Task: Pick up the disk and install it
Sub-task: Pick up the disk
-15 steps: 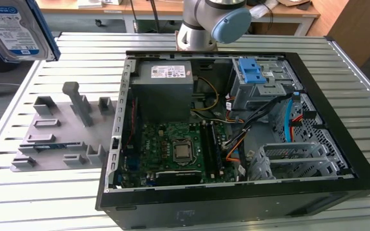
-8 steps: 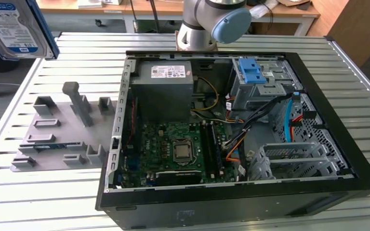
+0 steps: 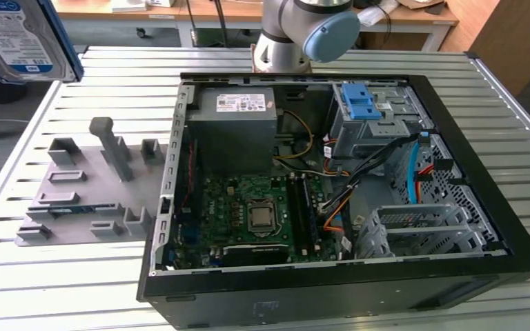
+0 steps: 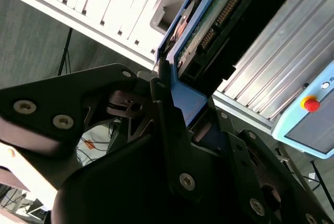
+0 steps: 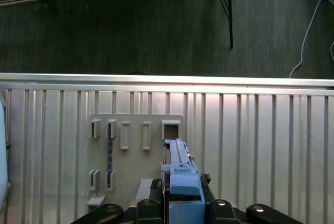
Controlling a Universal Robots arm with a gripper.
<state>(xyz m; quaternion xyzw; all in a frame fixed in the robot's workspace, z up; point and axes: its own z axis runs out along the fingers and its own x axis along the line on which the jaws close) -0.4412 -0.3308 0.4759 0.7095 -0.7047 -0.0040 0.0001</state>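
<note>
While end effector [image 4: 180,96] clamps, one disk [image 3: 21,38] aloft

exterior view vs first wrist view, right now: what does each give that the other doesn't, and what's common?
Exterior view: the open computer case with motherboard, power supply and drive cage, plus the arm's base. First wrist view: the fingers shut on the disk, seen edge-on in its blue bracket, and dark floor past the table. Both: the disk, the grey fixture plate and the slatted table.
</note>
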